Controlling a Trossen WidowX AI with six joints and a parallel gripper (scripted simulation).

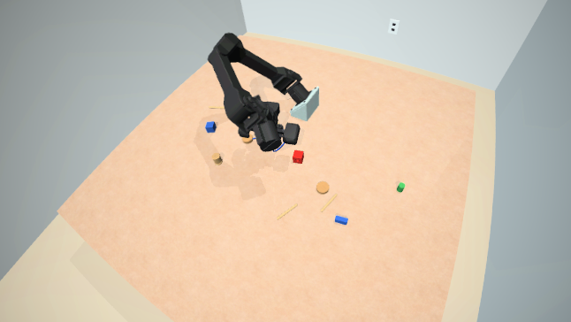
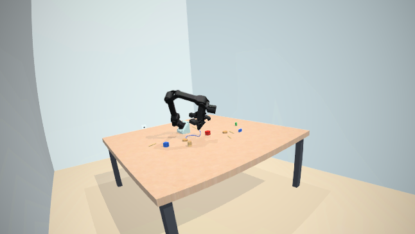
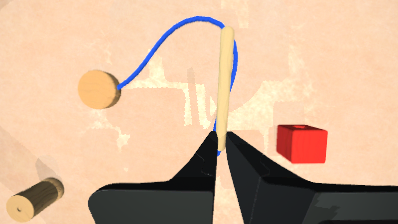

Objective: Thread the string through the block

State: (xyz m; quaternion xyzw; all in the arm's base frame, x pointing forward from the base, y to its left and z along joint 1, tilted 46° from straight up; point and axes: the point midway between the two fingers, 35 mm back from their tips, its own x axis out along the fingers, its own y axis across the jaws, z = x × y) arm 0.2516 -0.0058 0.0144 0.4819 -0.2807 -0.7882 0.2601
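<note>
gripper: we see its fingers (image 2: 200, 128) clamped on one end of the stick.
stick: we see the stick (image 3: 225, 85) reaching out past the fingertips, outside the block.
string: we follow the blue string (image 1: 279, 149) (image 2: 193, 135) (image 3: 165, 37) from the held end, curving round to the button.
button: we find the button (image 1: 247, 139) (image 2: 184, 140) (image 3: 98, 89) on the table, left of the block in the top view.
block: we see the red block (image 1: 298, 157) (image 2: 207, 132) (image 3: 302, 145) on the table, its hole partly visible, apart from the stick.
left: in the top view, we have a wooden cylinder (image 1: 216, 158) (image 2: 189, 144) (image 3: 35, 200) nearer than the blue cube (image 1: 210, 127) (image 2: 166, 144).
right: in the top view, we have the green piece (image 1: 400, 187) (image 2: 236, 124) beyond the blue bar (image 1: 341, 219) (image 2: 239, 130).
</note>
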